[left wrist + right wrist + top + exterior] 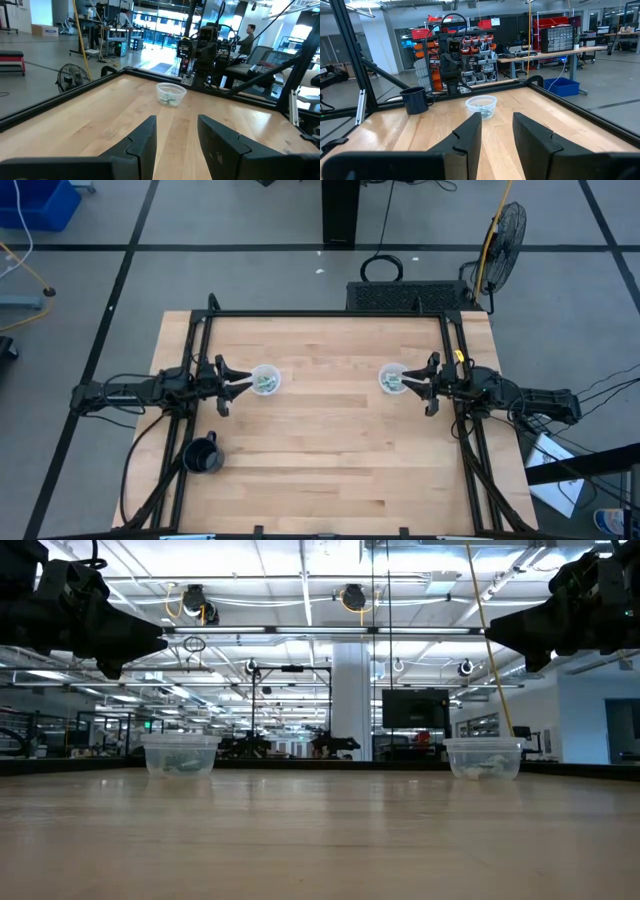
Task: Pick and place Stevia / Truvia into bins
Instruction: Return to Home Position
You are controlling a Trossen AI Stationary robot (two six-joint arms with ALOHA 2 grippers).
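No legible txt, labels, brands or nos. anywhere in these views.

The packets point(264, 384) in the cup point(265, 368) nearer the mug point(203, 457) are too small to count (so are those in the farther cup point(392, 367)); seen level, the clear walls blur them.

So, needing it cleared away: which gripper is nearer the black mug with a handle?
Left. The left gripper hangs open a short way from the black handled mug; the right gripper is far across the table.
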